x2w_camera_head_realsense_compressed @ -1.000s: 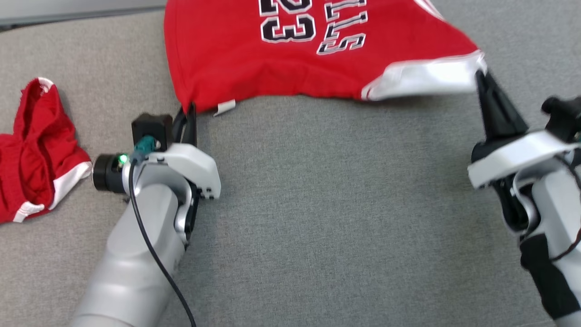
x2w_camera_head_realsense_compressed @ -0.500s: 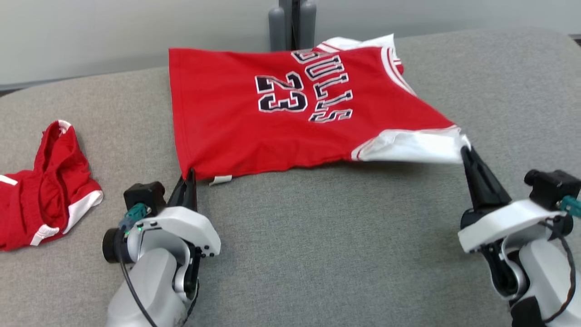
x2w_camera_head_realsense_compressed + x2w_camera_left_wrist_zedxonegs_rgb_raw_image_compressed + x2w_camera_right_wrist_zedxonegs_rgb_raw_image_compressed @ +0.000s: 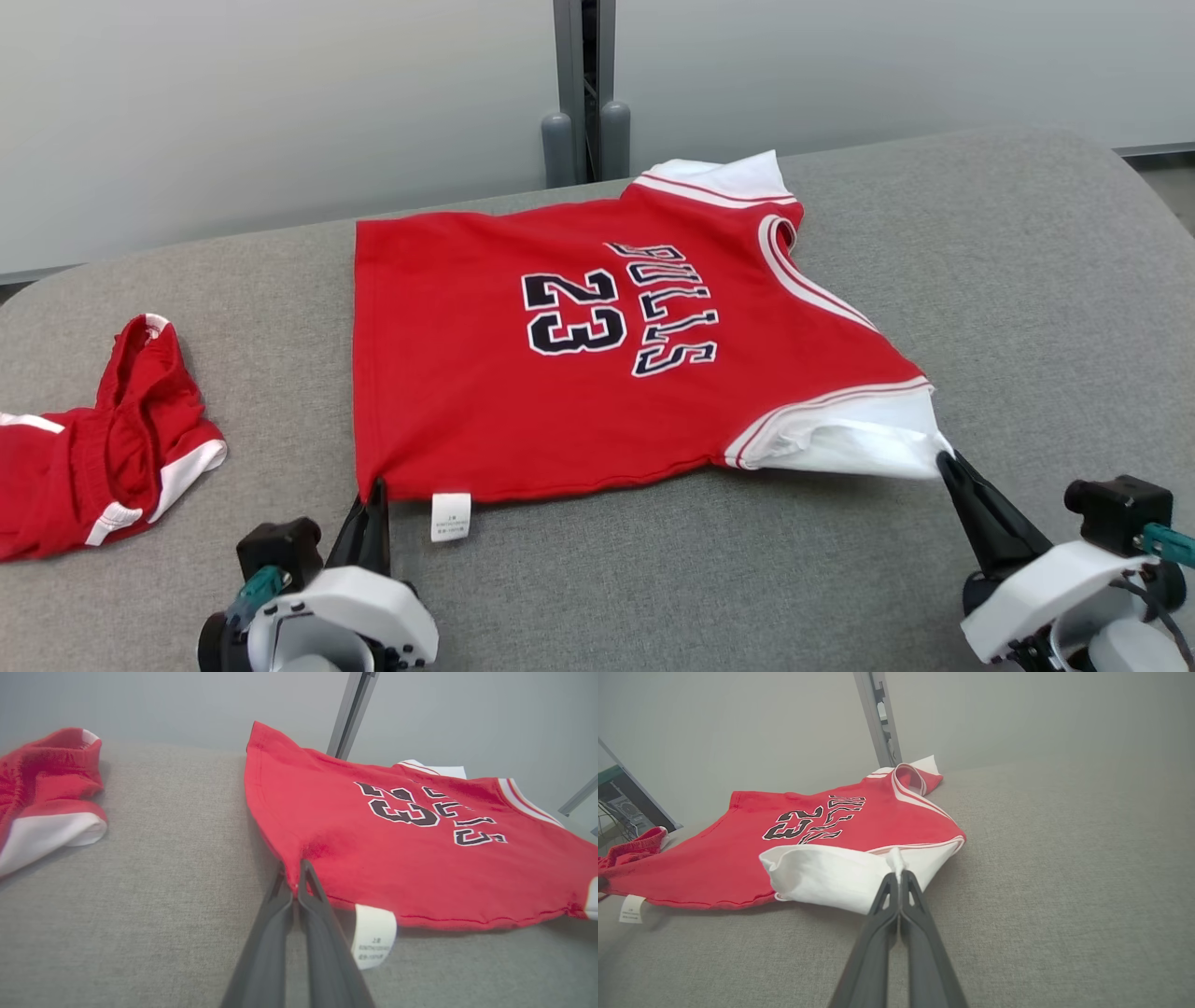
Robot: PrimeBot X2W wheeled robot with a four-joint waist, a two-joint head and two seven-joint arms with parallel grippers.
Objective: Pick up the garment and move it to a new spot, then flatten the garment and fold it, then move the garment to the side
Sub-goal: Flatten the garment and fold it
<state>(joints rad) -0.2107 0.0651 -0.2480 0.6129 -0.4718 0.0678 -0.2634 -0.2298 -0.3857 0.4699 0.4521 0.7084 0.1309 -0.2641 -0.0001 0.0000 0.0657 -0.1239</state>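
On grey cushion (image 3: 653, 579), left tool (image 3: 376, 489) and right tool (image 3: 943, 459) pinch corners of the garment (image 3: 448, 373).

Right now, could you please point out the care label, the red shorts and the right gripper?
care label (image 3: 451, 517), head view, middle of the white tag.
red shorts (image 3: 112, 457), head view, crumpled red fabric.
right gripper (image 3: 945, 462), head view, between its closed fingertips.

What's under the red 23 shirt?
The shirt lies on the gray cushion. Its near corners are pinched by the left gripper and the right gripper. Anything beneath its middle is covered.
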